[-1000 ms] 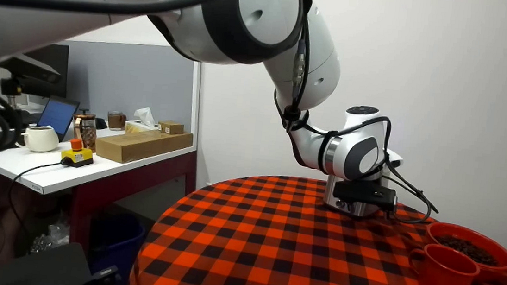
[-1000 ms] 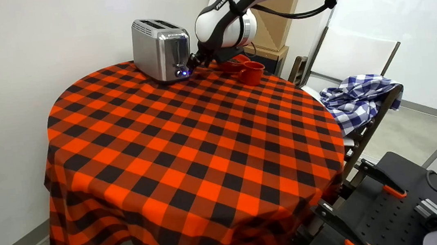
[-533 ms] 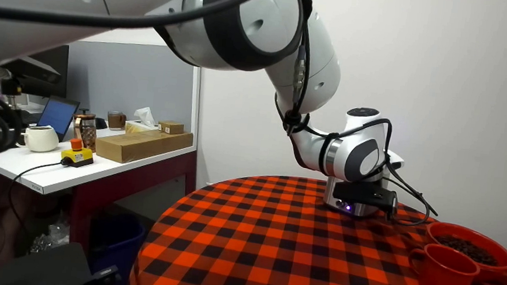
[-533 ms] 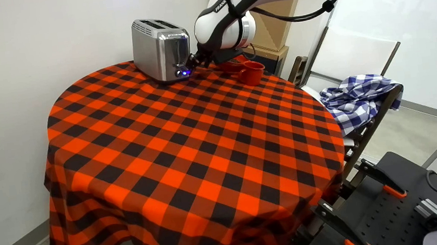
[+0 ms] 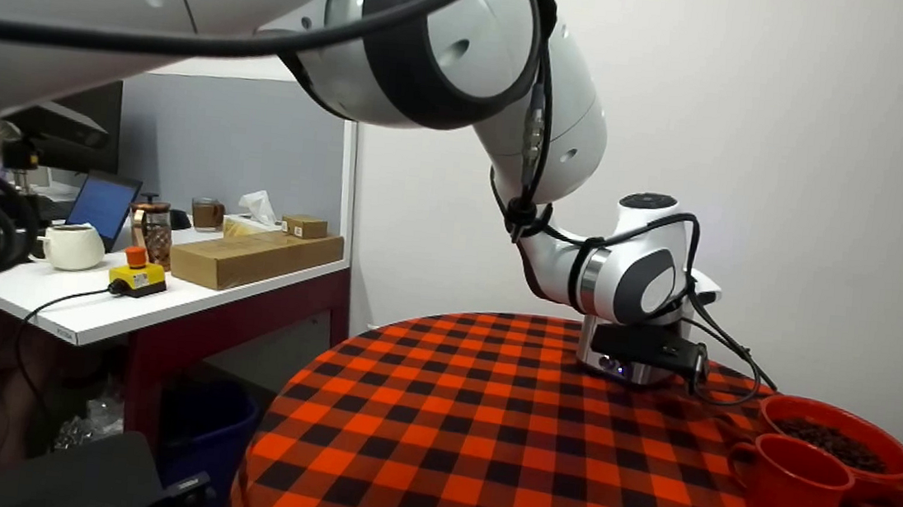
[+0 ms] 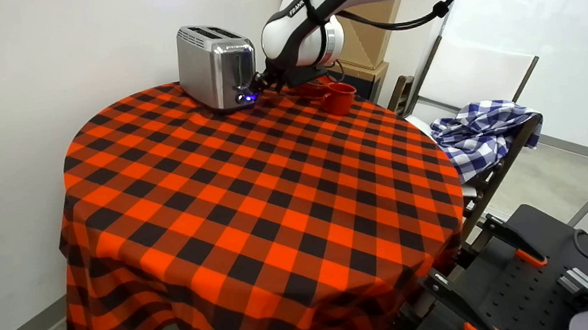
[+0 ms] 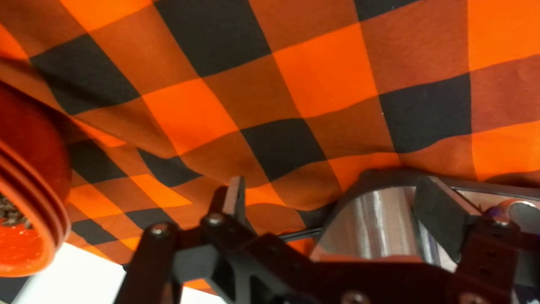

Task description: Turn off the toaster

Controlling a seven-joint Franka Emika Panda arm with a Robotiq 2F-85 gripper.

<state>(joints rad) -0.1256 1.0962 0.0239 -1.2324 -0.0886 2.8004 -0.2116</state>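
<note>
The toaster (image 6: 217,74) is silver with dark top slots and stands by the wall. Its blue light (image 6: 249,98) glows low on its front, beside a round knob (image 6: 240,99). In an exterior view the toaster (image 5: 587,349) is mostly hidden behind my arm, and the light (image 5: 620,371) shows faintly. My gripper (image 7: 333,196) is open in the wrist view. One finger (image 7: 441,217) lies over the toaster front (image 7: 367,223), close to a round knob (image 7: 522,213); I cannot tell whether it touches. The other finger (image 7: 234,200) is over the cloth, beside the toaster.
A red mug (image 5: 797,490) and a red bowl (image 5: 896,454) of dark bits stand near the gripper's outer side. The bowl also shows in the wrist view (image 7: 38,169). A checked cloth (image 6: 253,192) covers the round table. A wall stands behind the toaster.
The arm's upper links have sunk a little, while the gripper has barely moved. In an exterior view the light was out of sight, then showed brightly, and now looks fainter.
</note>
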